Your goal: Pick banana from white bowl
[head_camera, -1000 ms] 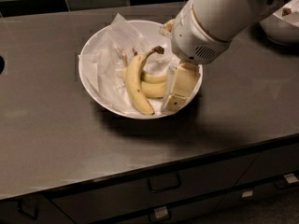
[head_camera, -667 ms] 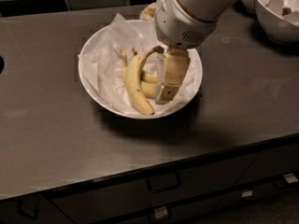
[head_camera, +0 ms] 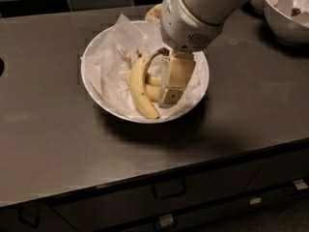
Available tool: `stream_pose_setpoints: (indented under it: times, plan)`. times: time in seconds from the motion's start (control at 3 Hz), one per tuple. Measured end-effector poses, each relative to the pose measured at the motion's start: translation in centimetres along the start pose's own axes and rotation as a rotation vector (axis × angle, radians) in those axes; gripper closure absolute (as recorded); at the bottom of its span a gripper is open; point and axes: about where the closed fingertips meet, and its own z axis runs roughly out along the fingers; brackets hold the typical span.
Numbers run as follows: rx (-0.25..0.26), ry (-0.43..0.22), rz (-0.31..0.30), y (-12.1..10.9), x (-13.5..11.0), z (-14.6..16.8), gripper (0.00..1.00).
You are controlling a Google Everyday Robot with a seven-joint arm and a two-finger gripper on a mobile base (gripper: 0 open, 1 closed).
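Observation:
The white bowl (head_camera: 91,76), wide and lined with crumpled white paper, stands on the dark counter. The banana (head_camera: 139,88), the longest one, lies in the bowl's middle with its stem pointing up right toward the arm. Two shorter bananas (head_camera: 152,92) lie partly hidden behind it. My gripper (head_camera: 170,96) hovers open above the right half of the bowl, over the shorter bananas and not touching them. The arm's white housing (head_camera: 190,21) covers the bowl's far right rim.
A smaller white bowl (head_camera: 289,18) with reddish bits stands at the back right, another (head_camera: 258,1) behind it. The counter's front edge has drawers (head_camera: 169,190) below it. A dark tiled wall runs along the back.
My gripper has moved left across the bowl toward the bananas and the arm now hangs further over the bowl. The bananas have not moved.

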Motion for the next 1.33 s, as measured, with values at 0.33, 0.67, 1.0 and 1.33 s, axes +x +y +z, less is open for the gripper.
stream_pose_setpoints:
  times: [0.33, 0.67, 1.0, 1.33]
  plan:
    - [0.047, -0.024, 0.155, 0.1, 1.5, 1.0, 0.0]
    - [0.145, -0.056, 0.34, -1.2, 2.4, 2.4, 0.0]
    - [0.18, -0.084, 0.412, -2.2, 2.3, 3.3, 0.0]
    - [0.18, -0.084, 0.412, -2.2, 2.3, 3.3, 0.0]
